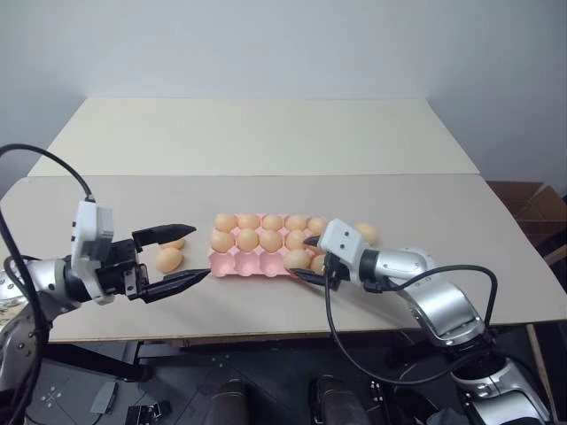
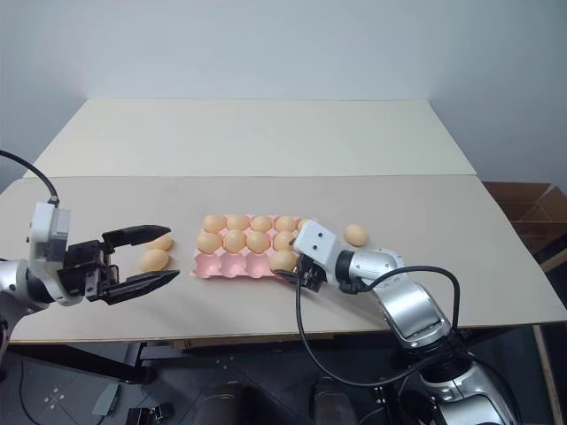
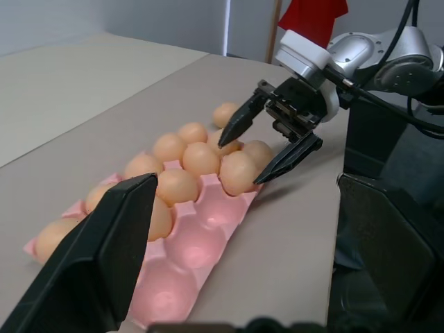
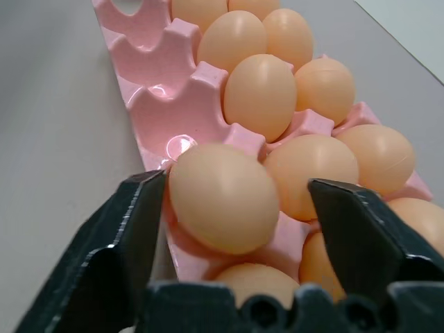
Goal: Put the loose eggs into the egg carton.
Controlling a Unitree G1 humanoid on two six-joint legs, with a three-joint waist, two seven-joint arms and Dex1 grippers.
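place: looks like a robot lab / test room tbh | why: two plain beige flat tables [image 1: 266, 133] pushed edge to edge, bare pale grey wall [image 1: 266, 44], brown cardboard boxes [image 1: 532, 208] past the tabletop's right edge

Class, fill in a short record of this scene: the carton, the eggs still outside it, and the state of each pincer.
egg carton: pink, on the table; far two rows filled, near row mostly empty
near-row egg: seated second from the right end, between the right pincer's fingers
loose eggs: two left of the carton, one right
left pincer: open, empty
right pincer: open around that egg
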